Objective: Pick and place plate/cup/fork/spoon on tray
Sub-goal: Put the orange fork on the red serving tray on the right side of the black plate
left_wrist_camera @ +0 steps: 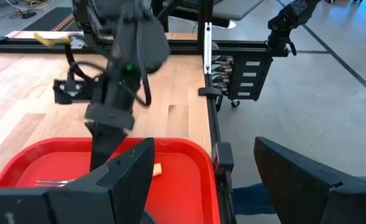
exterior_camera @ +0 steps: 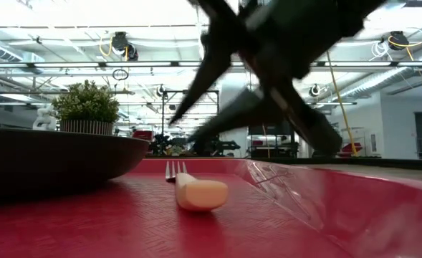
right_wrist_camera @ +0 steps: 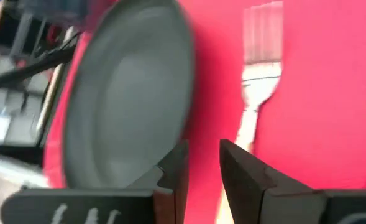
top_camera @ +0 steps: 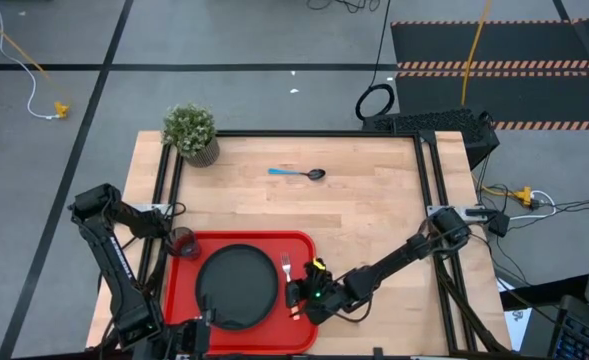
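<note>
Fork (top_camera: pixel 286 266) laid on the tray (top_camera: pixel 304 243)

Right gripper (top_camera: pixel 296 296), fingers slightly parted above its handle, clear of it at the plate's (top_camera: pixel 236 286) three o'clock; spoon (top_camera: pixel 296 173) waits at twelve.

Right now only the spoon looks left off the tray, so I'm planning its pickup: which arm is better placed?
Right, probably. The spoon lies mid-table toward the far edge; the right end effector is over the tray beside the fork, while the left arm sits folded at the tray's near left corner.

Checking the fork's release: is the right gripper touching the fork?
Apart. The low view shows the fork lying flat on the tray, with the right gripper open above it and clear background between its fingertips and the handle.
</note>
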Controlling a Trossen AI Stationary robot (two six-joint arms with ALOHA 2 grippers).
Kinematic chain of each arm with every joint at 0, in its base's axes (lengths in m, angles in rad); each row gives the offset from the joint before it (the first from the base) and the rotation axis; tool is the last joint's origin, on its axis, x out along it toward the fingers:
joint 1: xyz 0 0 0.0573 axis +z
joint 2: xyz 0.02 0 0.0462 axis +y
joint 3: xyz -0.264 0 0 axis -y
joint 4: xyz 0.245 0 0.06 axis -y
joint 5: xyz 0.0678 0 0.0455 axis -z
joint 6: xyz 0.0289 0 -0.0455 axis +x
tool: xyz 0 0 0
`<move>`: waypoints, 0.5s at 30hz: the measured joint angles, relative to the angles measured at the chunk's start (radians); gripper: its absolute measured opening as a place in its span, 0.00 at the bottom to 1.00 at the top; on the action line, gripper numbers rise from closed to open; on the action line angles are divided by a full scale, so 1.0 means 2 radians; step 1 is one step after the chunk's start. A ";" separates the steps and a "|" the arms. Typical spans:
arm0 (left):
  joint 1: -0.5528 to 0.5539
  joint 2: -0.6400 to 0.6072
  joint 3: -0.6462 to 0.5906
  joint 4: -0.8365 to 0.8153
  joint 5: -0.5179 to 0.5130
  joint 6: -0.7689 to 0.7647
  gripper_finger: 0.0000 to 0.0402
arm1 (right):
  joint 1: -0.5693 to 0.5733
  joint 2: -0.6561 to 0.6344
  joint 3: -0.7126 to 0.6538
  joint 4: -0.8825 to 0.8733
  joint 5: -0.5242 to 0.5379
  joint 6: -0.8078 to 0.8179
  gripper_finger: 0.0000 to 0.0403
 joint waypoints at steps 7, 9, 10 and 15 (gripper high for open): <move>0.000 0.000 0.000 0.000 0.000 0.001 0.69 | 0.017 -0.025 0.000 0.067 -0.076 -0.122 0.20; 0.000 0.000 0.000 0.000 0.000 0.002 0.69 | 0.022 -0.028 0.000 0.074 -0.104 -0.148 0.20; 0.000 0.000 0.000 0.000 0.000 0.002 0.69 | 0.022 -0.028 0.000 0.072 -0.119 -0.162 0.20; 0.000 0.000 0.000 0.000 0.000 0.002 0.69 | 0.024 -0.028 0.000 0.057 -0.170 -0.247 0.20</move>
